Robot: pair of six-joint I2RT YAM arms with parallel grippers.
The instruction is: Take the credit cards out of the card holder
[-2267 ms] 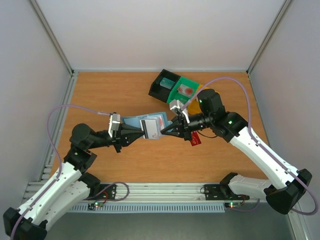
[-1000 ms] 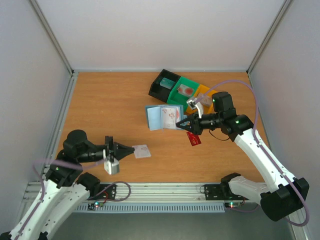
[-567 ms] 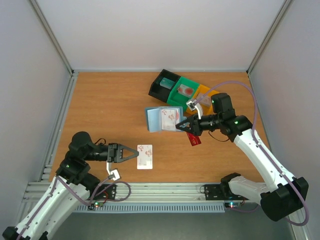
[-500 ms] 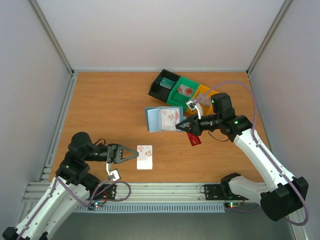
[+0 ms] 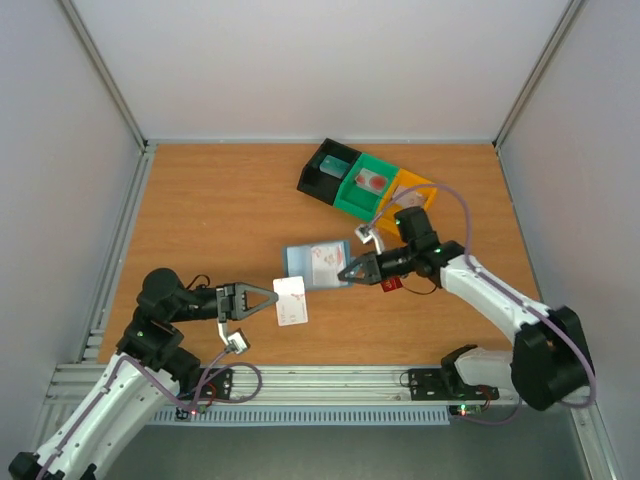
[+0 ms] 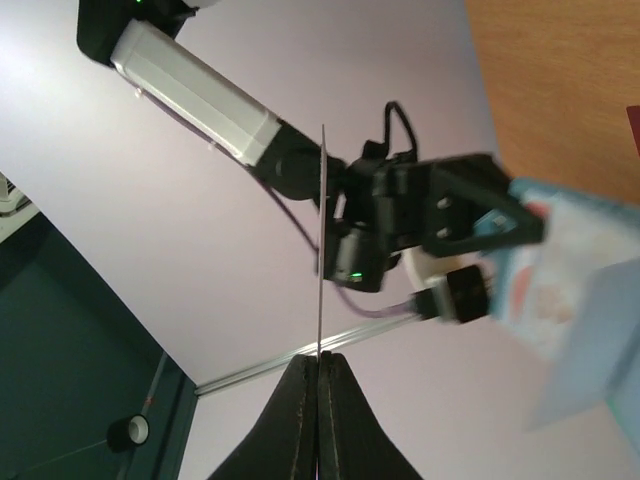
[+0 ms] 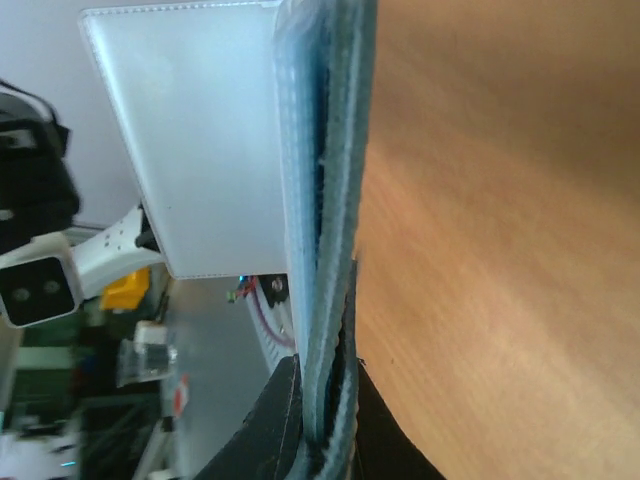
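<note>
Moved closer: the right pincer (image 5: 345,274), pinching the card holder (image 5: 312,264) by its edge, nears the left pincer (image 5: 275,297), which clamps 1 white card (image 5: 292,302).

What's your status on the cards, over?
Left gripper shut on white card, out of the card holder. Right gripper shut on the holder. Dark red card down on table. Nothing blocking.

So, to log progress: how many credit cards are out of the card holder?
2. A white card is pinched in the left hand; a dark red card lies on the table under the right arm. Others may be hidden inside the card holder.
</note>
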